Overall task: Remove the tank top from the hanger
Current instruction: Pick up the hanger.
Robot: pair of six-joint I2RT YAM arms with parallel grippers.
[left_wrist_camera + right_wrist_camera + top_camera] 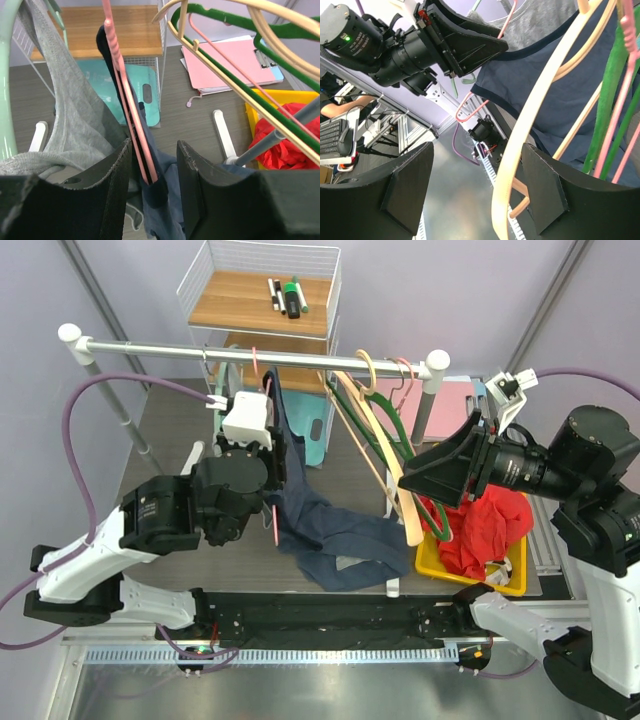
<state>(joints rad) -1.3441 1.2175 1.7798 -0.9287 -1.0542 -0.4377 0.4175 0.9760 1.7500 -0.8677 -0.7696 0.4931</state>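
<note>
Your left fingers [107, 195] are apart, straddling the pink hanger [125, 95] and the navy tank top [330, 530] strap; the top hangs off the rail [250, 348], hem on the bench [170, 430]. Your right fingers [405, 190] are apart around a cream hanger [535, 107]. Grey garment [75, 110] just beside; marker [290, 295] labels too small to read

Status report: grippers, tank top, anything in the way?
Left gripper open, straddling pink hanger. Right gripper open around cream hanger. Navy tank top on pink hanger. Grey garment beside it.
</note>
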